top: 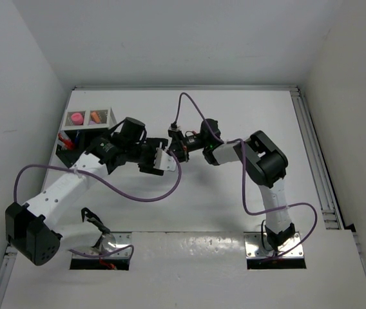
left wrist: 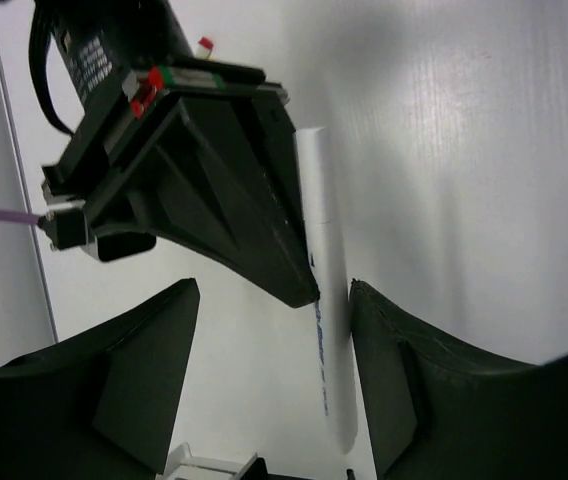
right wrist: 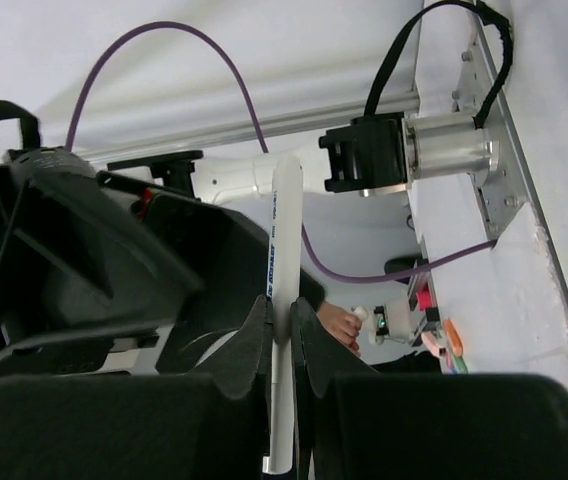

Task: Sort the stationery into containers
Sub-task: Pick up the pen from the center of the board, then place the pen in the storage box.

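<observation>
My right gripper [right wrist: 282,330] is shut on a white pen [right wrist: 284,230] with blue print and holds it above the middle of the table. My left gripper [left wrist: 274,330] is open, its jaws wide on either side of the same pen [left wrist: 326,300]; its right finger [left wrist: 404,370] is at the pen's side. In the top view the two grippers meet nose to nose, the left [top: 160,159] and the right [top: 178,145]. The white bin [top: 109,116] holds a pink piece [top: 76,118] and an orange piece [top: 95,117]. The black organizer [top: 60,149] adjoins it, holding red pens [top: 67,140].
Purple cables [top: 138,193] loop over the table in front of both arms. A metal rail [top: 312,148] runs along the right edge. White walls close in the left, back and right. The containers stand at the far left, beside the left arm.
</observation>
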Controlling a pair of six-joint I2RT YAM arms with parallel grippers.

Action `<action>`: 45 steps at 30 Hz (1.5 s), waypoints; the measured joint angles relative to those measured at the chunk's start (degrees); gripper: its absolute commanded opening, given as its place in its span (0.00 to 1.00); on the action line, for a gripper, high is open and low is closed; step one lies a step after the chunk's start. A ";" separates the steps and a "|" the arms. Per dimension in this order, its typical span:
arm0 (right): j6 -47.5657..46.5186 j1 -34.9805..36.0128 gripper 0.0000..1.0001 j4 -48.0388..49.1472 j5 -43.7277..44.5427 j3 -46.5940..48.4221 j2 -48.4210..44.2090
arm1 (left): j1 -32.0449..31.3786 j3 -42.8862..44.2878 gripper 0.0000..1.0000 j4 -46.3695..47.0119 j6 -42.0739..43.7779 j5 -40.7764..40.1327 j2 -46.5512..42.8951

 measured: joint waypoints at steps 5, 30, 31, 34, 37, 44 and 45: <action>0.02 0.50 0.00 0.00 1.16 -1.57 -3.04 | -0.07 -4.72 0.68 6.69 -3.61 -4.83 -1.20; 0.57 -29.11 0.44 1.64 0.11 -0.79 -11.39 | 29.53 -17.25 0.00 31.95 -50.40 4.48 -14.38; 0.57 -30.86 0.44 1.66 -0.37 -0.79 -12.37 | 31.98 -18.16 0.00 34.97 -54.45 4.15 -14.25; 0.57 -34.03 0.43 1.66 -1.97 -0.79 -14.97 | 38.29 -19.32 0.00 42.62 -63.63 4.11 -12.50; 0.57 -35.87 0.44 1.66 -3.89 -0.79 -16.83 | 43.08 -19.85 0.00 50.03 -70.10 4.15 -10.21; 0.63 -38.56 0.52 1.60 -9.40 0.96 -18.51 | 49.07 -21.97 0.00 60.81 -76.35 4.70 -6.71; 0.61 -38.84 0.53 1.57 -10.19 2.49 -18.43 | 49.64 -22.40 0.00 61.59 -76.63 4.83 -6.49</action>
